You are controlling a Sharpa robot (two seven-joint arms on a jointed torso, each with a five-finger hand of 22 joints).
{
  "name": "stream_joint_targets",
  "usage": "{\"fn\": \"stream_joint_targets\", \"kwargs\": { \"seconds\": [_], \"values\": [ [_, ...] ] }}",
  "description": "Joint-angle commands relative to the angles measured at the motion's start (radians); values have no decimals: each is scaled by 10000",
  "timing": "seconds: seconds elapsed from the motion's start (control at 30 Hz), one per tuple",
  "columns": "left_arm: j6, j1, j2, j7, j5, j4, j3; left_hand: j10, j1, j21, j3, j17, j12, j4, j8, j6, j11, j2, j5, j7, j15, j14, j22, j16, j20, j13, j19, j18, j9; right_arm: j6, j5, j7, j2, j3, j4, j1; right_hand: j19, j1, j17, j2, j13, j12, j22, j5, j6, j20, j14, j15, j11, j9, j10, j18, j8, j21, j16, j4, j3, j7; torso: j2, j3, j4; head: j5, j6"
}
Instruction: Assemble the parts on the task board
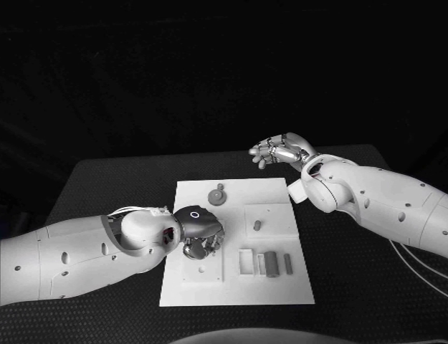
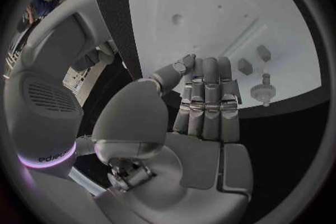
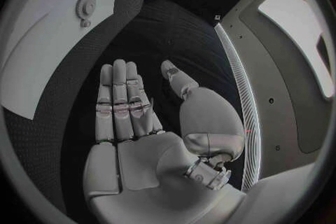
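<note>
Hands come first. The left hand [image 1: 201,240] hangs low over the left side of the white task board [image 1: 198,197], about halfway along its left edge. In the left wrist view its fingers [image 2: 209,103] are bent and side by side, with the thumb close to them, and nothing is in it. It is mostly closed.

The right hand [image 1: 279,151] is up near the far edge of the table [image 1: 110,179], just past the far right corner of the board and not over it. In the right wrist view its fingers [image 3: 120,102] are stretched out flat and it holds nothing. From the head view the fingers look a bit bent, but there is no part in them.

The task board lies in the middle of the black table. A round gear part [image 1: 218,196] with a little stem sits near the far edge of the board, in the middle. A small peg part [image 1: 256,225] lies on the right half of the board. A row of long bar parts [image 1: 272,263] rests near the close right corner, next to a slot in the board. The bars lie side by side and point from the near edge to the far edge.
</note>
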Motion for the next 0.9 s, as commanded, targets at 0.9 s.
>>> {"fn": "stream_joint_targets", "kwargs": {
  "seconds": [0.9],
  "values": [
    [275, -114, 117, -27, 49, -217, 4, 17, 27, -46, 25, 9, -73, 42, 53, 60, 25, 103, 36, 52, 28, 71, -24, -85, 10, 39, 57, -151, 295, 150, -50, 106, 4, 6, 69, 1, 51, -52, -9, 74, -24, 14, 197, 60, 86, -12, 11, -18, -10, -25, 27, 156, 56, -79, -53, -23, -12, 3, 1, 1, -4, -21, -24]
  ]
}}
